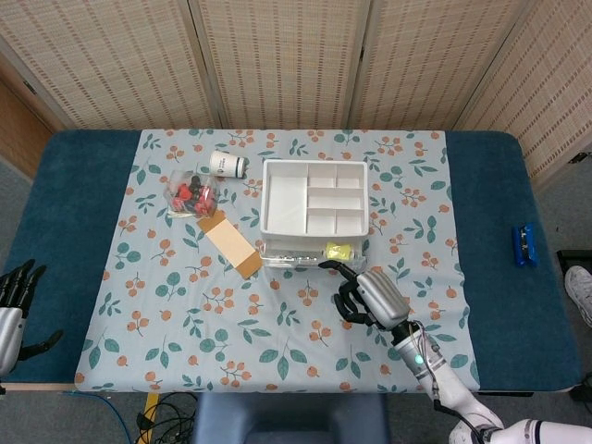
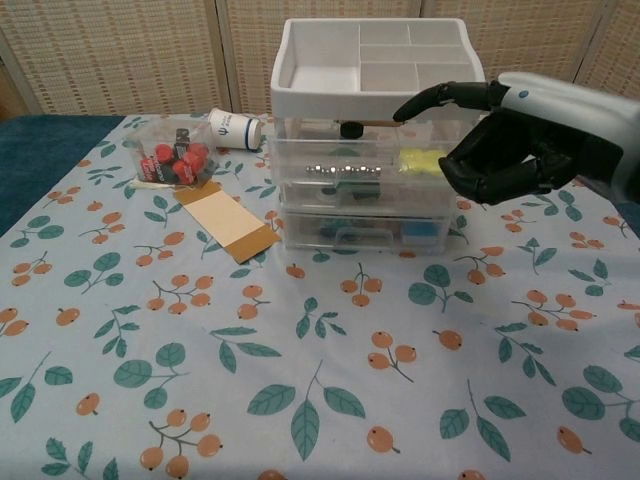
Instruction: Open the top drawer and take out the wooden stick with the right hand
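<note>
I judge the task partly done: the top drawer [image 2: 372, 131] of the clear cabinet [image 2: 370, 190] is open, jutting out past the drawers below, and the wooden stick [image 2: 385, 123] lies inside it, a thin pale rod seen through the front wall beside a small dark knob. Lifting the stick out is left to do. My right hand [image 2: 510, 140] hangs in the air in front of the cabinet's right side, holding nothing. Most of its fingers are curled into the palm, while one long finger [image 2: 437, 97] reaches out leftward, its tip level with the white tray [image 2: 375, 90] rim just above the drawer; I cannot tell whether it touches. The stick lies just below and left of that fingertip, behind the drawer wall. My left hand [image 1: 13, 296] hangs far off at the tabletop's left edge, fingers spread, empty.
</note>
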`<move>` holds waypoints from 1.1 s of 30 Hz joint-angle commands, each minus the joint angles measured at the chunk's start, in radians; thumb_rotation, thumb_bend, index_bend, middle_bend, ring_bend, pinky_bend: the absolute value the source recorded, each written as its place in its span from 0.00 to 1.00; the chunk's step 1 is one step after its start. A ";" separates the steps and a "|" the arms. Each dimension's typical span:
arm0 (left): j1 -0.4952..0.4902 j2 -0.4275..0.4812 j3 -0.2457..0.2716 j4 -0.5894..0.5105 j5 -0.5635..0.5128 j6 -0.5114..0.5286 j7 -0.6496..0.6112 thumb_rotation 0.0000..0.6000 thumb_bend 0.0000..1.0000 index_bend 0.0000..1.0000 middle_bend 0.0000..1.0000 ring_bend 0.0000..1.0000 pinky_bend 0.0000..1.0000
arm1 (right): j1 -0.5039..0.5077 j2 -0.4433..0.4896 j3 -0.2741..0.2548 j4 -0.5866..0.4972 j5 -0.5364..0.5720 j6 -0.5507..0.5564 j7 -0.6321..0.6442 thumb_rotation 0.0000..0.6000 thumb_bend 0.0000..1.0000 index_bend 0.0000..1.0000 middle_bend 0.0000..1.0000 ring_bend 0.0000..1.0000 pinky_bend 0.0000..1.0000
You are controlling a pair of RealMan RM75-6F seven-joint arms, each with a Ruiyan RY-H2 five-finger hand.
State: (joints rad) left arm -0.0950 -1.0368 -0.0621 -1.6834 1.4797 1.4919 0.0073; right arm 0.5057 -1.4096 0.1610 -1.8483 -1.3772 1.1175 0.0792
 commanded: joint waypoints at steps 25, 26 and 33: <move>-0.011 0.004 0.005 -0.018 -0.002 -0.023 0.018 1.00 0.16 0.03 0.00 0.00 0.07 | 0.054 0.089 0.027 -0.042 0.251 -0.100 -0.165 1.00 0.60 0.17 0.87 0.95 0.94; -0.012 0.004 0.005 -0.018 -0.002 -0.023 0.018 1.00 0.16 0.03 0.00 0.00 0.07 | 0.052 0.092 0.024 -0.045 0.249 -0.099 -0.162 1.00 0.60 0.18 0.87 0.95 0.94; -0.013 0.001 0.006 -0.016 -0.001 -0.024 0.019 1.00 0.16 0.03 0.00 0.00 0.07 | 0.034 0.117 -0.006 -0.076 0.218 -0.098 -0.145 1.00 0.60 0.23 0.87 0.95 0.94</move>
State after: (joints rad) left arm -0.1079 -1.0357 -0.0565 -1.6999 1.4792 1.4682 0.0263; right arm 0.5430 -1.2967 0.1591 -1.9198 -1.1551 1.0190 -0.0686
